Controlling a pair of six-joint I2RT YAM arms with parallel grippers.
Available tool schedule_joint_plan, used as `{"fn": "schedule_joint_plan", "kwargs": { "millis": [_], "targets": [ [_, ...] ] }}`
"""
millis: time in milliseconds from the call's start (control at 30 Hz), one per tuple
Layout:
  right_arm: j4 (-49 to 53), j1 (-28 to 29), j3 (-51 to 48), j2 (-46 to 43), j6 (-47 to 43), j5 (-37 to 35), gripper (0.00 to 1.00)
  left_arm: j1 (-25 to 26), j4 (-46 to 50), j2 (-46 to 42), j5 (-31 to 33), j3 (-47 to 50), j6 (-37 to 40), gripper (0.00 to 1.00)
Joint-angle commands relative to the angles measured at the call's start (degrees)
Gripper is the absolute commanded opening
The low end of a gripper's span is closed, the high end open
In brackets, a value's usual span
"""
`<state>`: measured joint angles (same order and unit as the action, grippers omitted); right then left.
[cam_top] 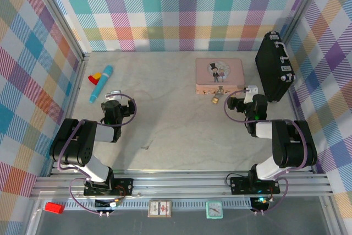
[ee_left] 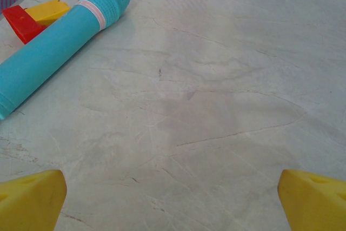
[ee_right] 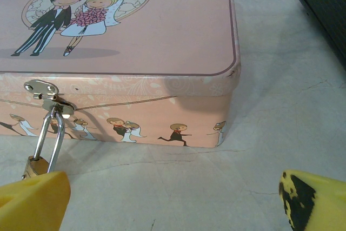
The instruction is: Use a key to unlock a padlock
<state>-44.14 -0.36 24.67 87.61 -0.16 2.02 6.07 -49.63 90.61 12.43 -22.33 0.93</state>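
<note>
both arms are low over the table (ee_left: 227, 112) and nothing is in hand. the left gripper (ee_left: 173, 205) has its yellow fingertips spread to the two corners of its own view, as wide as they go, with bare marble between them. beside it lie a teal toy microphone (ee_left: 59, 41) and red and yellow blocks (ee_left: 32, 17), none of them part of this job.

over on the right, the right gripper (ee_right: 173, 198) is just as wide and empty, and it faces the front wall of the pink tin (ee_right: 135, 31). there's the padlock (ee_right: 31, 166): its silver shackle is threaded through the tin's hasp (ee_right: 40, 89), and its brass body hangs down toward the table, half tucked behind the near fingertip. the shackle looks closed, so it's locked as far as i can judge. the black case (cam_top: 274, 67) stands off to the right, well clear.

now, the key. from above, a thin dark sliver (cam_top: 146, 148) lies on open table between the two arms. that may be it, but it's too small to be sure.

so i'd call this the very opening step. neither the grasp nor the unlocking has begun. the next move calls for picking up that flat little key, which means a narrow, low pinch right at the table surface, while the other arm steadies the padlock body so the keyhole is presented.
</note>
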Motion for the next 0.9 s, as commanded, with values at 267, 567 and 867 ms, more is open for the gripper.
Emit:
{"fn": "schedule_joint_plan", "kwargs": {
  "millis": [267, 567, 867],
  "targets": [
    [-1.83, 0.24, -0.38, 0.25, 0.69, 0.60, 0.99, -0.79, -0.19, -0.08, -1.07, -1.09, 0.13, 1.00],
    [-2.14, 0.23, -1.95, -3.01, -0.19, 2.73, 0.99, 0.15, 3.09, -4.82, 2.22, -0.77, 0.03, 1.00],
    [14.13, 0.38, -2.43, -21.14, 1.81, 2.78, 0.99, 5.23, 25.29, -22.17, 9.06, -6.06, -4.09, 1.00]
  ]
}}
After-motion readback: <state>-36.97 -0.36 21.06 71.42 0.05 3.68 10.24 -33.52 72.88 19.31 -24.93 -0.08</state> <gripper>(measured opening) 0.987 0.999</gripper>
